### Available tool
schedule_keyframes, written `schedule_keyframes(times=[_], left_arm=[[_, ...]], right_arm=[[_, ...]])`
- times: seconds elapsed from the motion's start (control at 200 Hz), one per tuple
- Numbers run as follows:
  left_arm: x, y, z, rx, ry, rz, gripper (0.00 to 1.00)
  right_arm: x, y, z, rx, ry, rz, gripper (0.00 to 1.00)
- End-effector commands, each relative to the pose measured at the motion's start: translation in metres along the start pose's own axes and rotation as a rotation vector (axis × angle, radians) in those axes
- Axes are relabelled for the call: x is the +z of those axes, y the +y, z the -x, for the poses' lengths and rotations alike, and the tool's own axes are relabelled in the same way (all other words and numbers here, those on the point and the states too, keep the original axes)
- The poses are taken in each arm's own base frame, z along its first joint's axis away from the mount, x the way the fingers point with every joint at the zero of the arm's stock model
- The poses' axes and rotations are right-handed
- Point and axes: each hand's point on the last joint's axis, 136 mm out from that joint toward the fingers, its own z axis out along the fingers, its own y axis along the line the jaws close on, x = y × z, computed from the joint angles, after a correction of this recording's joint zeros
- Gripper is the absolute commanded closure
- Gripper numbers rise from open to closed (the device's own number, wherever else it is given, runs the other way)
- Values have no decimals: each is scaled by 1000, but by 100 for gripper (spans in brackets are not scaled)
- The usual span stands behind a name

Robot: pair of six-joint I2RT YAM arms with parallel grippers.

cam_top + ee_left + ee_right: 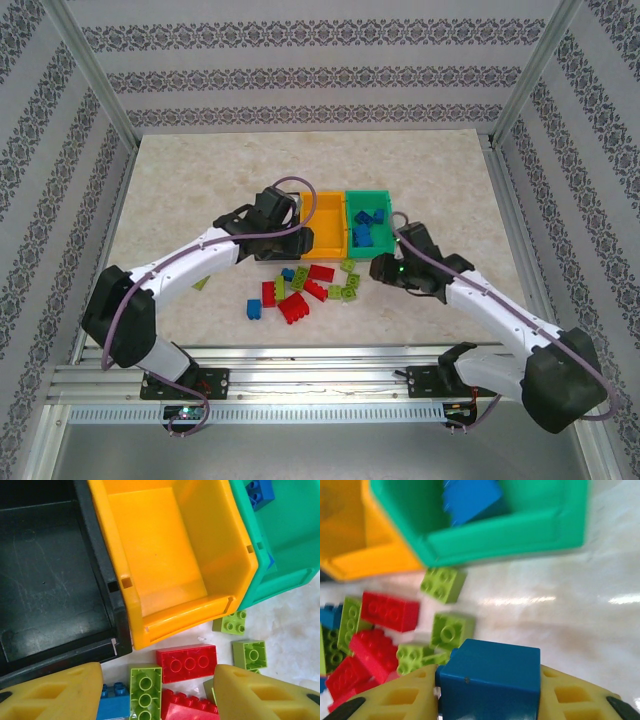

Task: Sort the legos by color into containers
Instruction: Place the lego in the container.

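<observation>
Red, blue and lime legos (300, 290) lie in a loose pile in front of three bins set side by side. In the left wrist view these are the black bin (50, 580), the orange bin (165, 555) and the green bin (280, 560). Both the black and the orange one look empty. My left gripper (157, 672) hangs open over a red brick (186, 662) and a lime brick (145, 690), holding nothing. My right gripper (489, 672) is shut on a blue brick (490, 680), just in front of the green bin (490, 530), which holds blue bricks (365, 228).
Loose lime bricks (442, 584) (451, 630) and a red brick (389, 611) lie between my right gripper and the bins. Another blue brick (112, 702) sits by my left finger. The two arms come in from opposite sides. Metal frame posts (100, 90) border the table.
</observation>
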Motion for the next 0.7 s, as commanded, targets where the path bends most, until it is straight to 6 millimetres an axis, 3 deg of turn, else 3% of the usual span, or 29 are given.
schedule_keyframes(times=[0.0, 0.165, 0.335, 0.53, 0.694], left_arm=[[-9, 6, 7, -12, -50, 10, 40], [-11, 10, 2, -27, -51, 19, 40], [-15, 16, -7, -39, -43, 35, 40], [-26, 26, -10, -48, -66, 67, 40], [-29, 33, -11, -61, -78, 85, 40]], right_arm=[[-11, 8, 32, -48, -40, 26, 64], [1, 11, 76, -74, -81, -8, 64], [25, 7, 109, -119, -55, -75, 61], [38, 8, 130, -155, -32, -82, 53], [38, 12, 132, -154, -28, -63, 45]])
